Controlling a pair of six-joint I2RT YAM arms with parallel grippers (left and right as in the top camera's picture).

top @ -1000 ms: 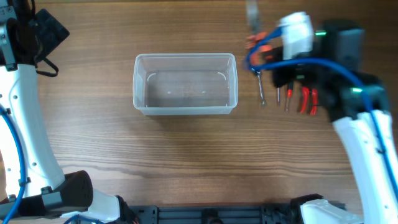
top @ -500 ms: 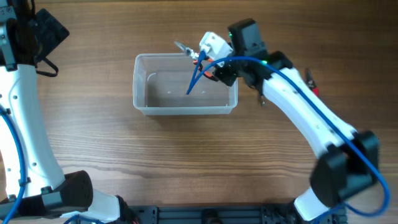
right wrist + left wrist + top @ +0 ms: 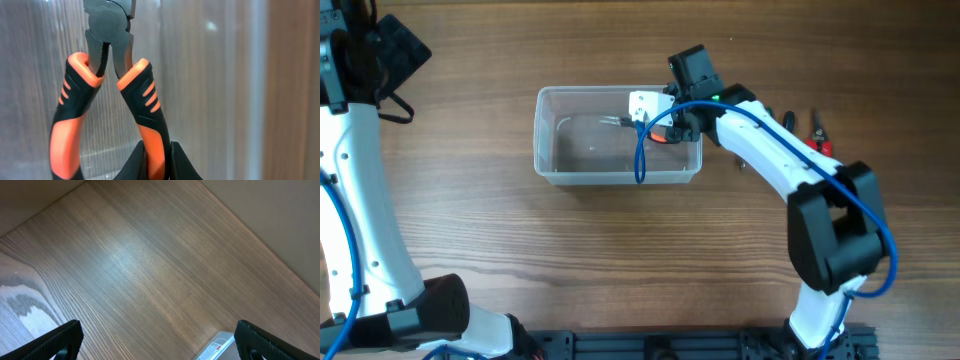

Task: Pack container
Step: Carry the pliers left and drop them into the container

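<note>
The container (image 3: pixel 545 140) is a clear rectangular tub in the middle of the wooden table. My right gripper (image 3: pixel 658 128) reaches in over its right end, shut on one handle of orange-and-black pliers (image 3: pixel 617 121). In the right wrist view the pliers (image 3: pixel 145 105) point away from the gripper (image 3: pixel 159 161), steel nose toward the tub's floor (image 3: pixel 210 75). Their other handle hangs free. My left gripper (image 3: pixel 157 342) is open and empty over bare wood at the far left. A corner of the container (image 3: pixel 217 347) shows between its fingers.
To the right of the tub, a red-handled tool (image 3: pixel 819 130) and a thin metal tool (image 3: pixel 742 158) lie on the table, partly hidden by the right arm. The left arm (image 3: pixel 360 150) runs along the left edge.
The right arm swung left from the tool pile to the tub, carrying the pliers, and brought them down inside it. The left arm stayed still.
</note>
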